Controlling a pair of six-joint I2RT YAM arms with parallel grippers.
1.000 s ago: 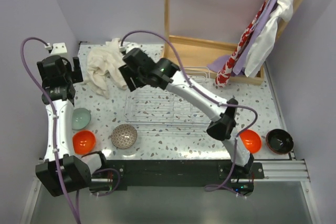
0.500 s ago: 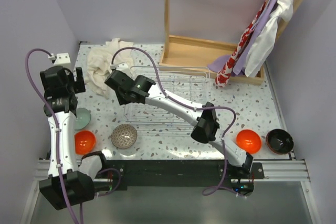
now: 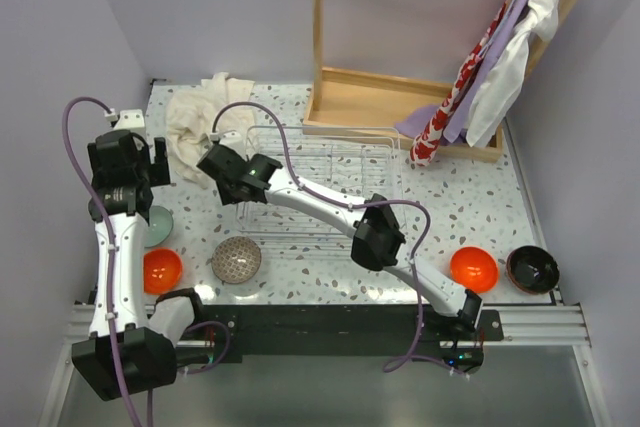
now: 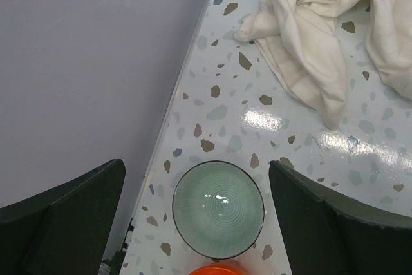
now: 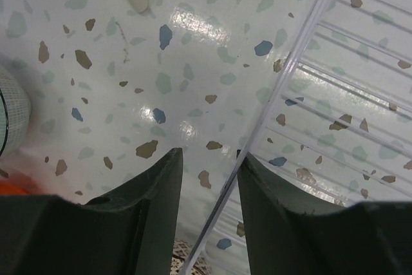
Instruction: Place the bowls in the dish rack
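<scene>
Left tool (image 4: 196, 178) is steeply tilted, high up and beyond the pale-green bowl (image 4: 217, 207), upright on the surface (image 4: 290, 120) by the left wall, orange bowl (image 4: 215, 268) just beside its near rim; bowl is round so no axis to match, left arm clearly nearer; fingers spread wide past the rim, holding nothing. Right tool (image 5: 209, 159) is at the dish rack (image 5: 308, 30) left rim, open only a narrow gap, rim bar lined up in that gap, gripping nothing; rack lies right of the bowl, no bowls in it yet.
</scene>
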